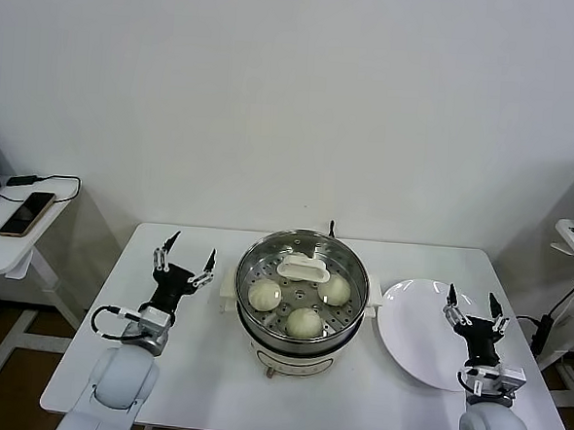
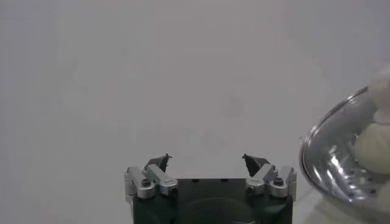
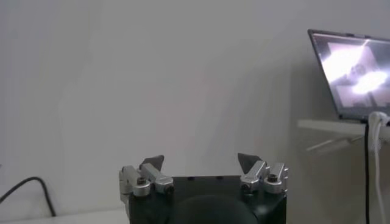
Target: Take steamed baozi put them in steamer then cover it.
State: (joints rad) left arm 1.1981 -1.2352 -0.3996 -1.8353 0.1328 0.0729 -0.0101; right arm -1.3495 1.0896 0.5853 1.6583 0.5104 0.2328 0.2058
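Head view shows three steamed baozi (image 1: 303,322) inside the steamer (image 1: 300,339) mid-desk, and the cover (image 1: 303,268) seems already on. My left pincer (image 1: 185,259) and right pincer (image 1: 474,311) hover spread, empty, so I judge nothing remains

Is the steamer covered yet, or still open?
Covered: the cover sits on the steamer, its handle centred, buns visible through the glass.

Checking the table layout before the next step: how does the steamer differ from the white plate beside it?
The steamer is a deep, shiny metal pot; the white plate is flat and matte. The steamer holds three baozi under its glass cover; the white plate holds nothing. The steamer sits mid-table; the white plate lies to its right, under the right gripper. Both are round.
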